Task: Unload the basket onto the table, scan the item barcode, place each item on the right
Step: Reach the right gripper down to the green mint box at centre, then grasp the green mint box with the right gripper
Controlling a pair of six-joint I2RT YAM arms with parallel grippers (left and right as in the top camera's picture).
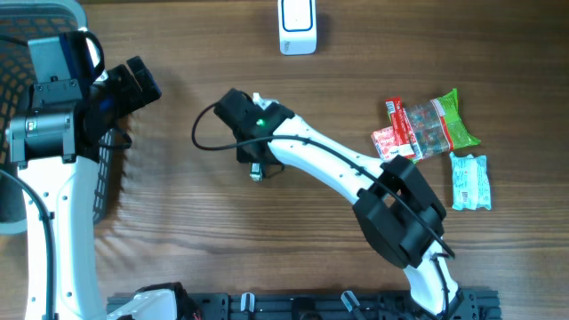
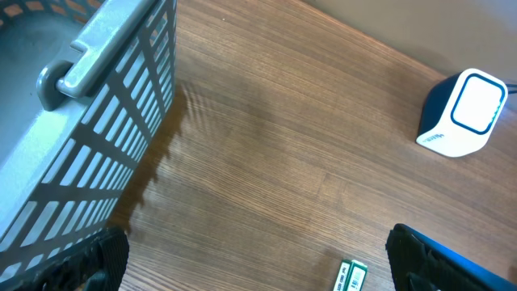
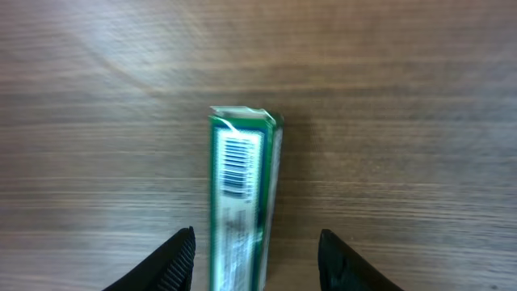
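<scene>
1. At the table's centre, your right gripper [image 3: 254,242] straddles the green packet [image 3: 242,202]. Its jaws stand apart on either side, clear of the packet, so nothing is gripped yet.
2. The packet lies on the wood with its barcode [image 3: 235,164] facing up, probably handy for showing to the white scanner [image 1: 297,27] at the far edge.
3. Your left gripper [image 2: 254,255] hovers wide open beside the basket [image 2: 105,121], out of the way.

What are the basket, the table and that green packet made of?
Basket: grey plastic, matte, moulded lattice wall. Table: wood or wood-look laminate, visible grain, slight sheen. Packet: probably printed plastic film, glossy, crimped end; could be thin card.
</scene>
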